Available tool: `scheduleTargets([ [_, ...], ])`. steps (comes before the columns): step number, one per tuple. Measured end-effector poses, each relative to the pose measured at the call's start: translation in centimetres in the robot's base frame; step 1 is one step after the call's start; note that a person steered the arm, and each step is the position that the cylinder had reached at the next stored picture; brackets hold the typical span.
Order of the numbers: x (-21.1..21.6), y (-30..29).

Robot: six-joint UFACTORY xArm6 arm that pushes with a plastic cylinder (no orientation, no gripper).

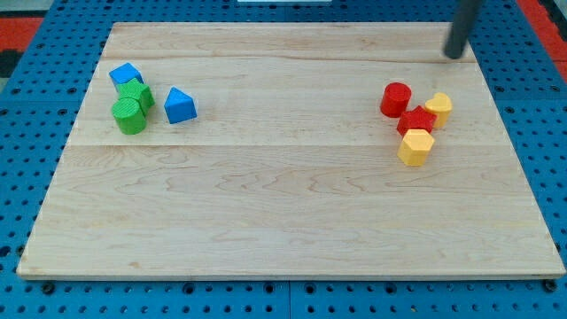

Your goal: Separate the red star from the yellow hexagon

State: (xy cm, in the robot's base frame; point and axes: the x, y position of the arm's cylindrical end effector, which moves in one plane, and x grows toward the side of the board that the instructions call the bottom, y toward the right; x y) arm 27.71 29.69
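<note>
The red star (pixel 415 120) lies at the view's right on the wooden board. It touches a yellow hexagon (pixel 415 147) just below it and a second yellow block (pixel 438 109) at its upper right. A red cylinder (pixel 396 98) stands at its upper left. My tip (pixel 455 55) is near the board's top right corner, above the view's right cluster and apart from every block.
At the view's left stand a blue block (pixel 125 74), a green block (pixel 137 93), a green cylinder (pixel 129 116) and a blue triangular block (pixel 180 106). The board (pixel 283 204) rests on a blue pegboard surface.
</note>
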Motion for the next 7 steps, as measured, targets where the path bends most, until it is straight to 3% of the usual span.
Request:
scheduleTargets([
  [1,8.0,2.6],
  [2,13.0,0.8],
  [4,12.3,-11.6],
  [6,19.1,-15.2],
  [7,17.9,-13.2],
])
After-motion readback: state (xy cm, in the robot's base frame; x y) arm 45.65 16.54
